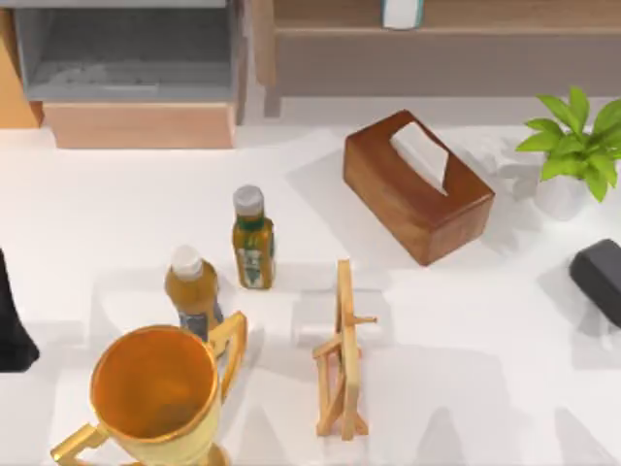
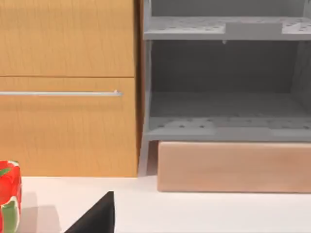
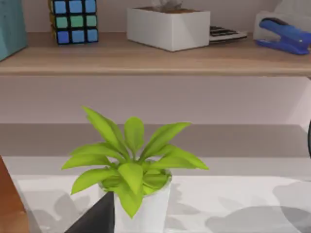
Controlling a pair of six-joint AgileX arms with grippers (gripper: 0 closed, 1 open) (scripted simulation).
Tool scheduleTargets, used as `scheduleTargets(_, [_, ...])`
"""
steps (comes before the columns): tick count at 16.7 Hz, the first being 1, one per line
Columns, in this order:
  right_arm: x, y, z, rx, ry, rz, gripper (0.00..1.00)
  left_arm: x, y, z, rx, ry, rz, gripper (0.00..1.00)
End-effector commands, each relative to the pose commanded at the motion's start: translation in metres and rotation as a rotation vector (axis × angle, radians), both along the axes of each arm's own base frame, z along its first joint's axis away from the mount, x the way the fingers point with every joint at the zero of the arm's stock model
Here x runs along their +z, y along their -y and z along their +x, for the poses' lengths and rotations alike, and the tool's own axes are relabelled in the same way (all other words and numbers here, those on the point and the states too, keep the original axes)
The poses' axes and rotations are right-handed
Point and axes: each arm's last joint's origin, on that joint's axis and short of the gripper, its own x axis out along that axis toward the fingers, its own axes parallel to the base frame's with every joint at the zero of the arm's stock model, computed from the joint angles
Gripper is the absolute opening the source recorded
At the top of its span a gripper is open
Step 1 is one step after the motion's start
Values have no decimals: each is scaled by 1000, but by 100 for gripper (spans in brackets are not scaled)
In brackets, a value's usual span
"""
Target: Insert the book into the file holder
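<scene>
Standing in the top view's upper left, the file holder (image 1: 136,58) bears no legible writing; whether either gripper is open, I cannot tell.

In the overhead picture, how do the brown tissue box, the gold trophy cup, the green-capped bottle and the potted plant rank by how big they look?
1. Gold trophy cup, though it may stand nearer the camera.
2. Tissue box.
3. Potted plant.
4. Green-capped bottle.

Grey holder, tan lip, brown box.
The file holder (image 1: 131,53) is grey inside; the tissue box (image 1: 417,184) is dark brown.
</scene>
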Motion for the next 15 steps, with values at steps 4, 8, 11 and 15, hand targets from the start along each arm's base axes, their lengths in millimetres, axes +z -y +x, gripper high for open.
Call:
scheduleTargets(4, [0, 0, 0, 0, 0, 0, 100, 8, 1, 0, -3, 9, -2, 100])
scheduleTargets(8, [0, 0, 0, 0, 0, 0, 100, 52, 7, 7, -12, 35, -12, 100])
scheduleTargets(11, [0, 0, 0, 0, 0, 0, 100, 98, 18, 29, -20, 39, -18, 100])
scheduleTargets(15, [0, 0, 0, 0, 0, 0, 100, 154, 52, 88, -38, 28, -20, 100])
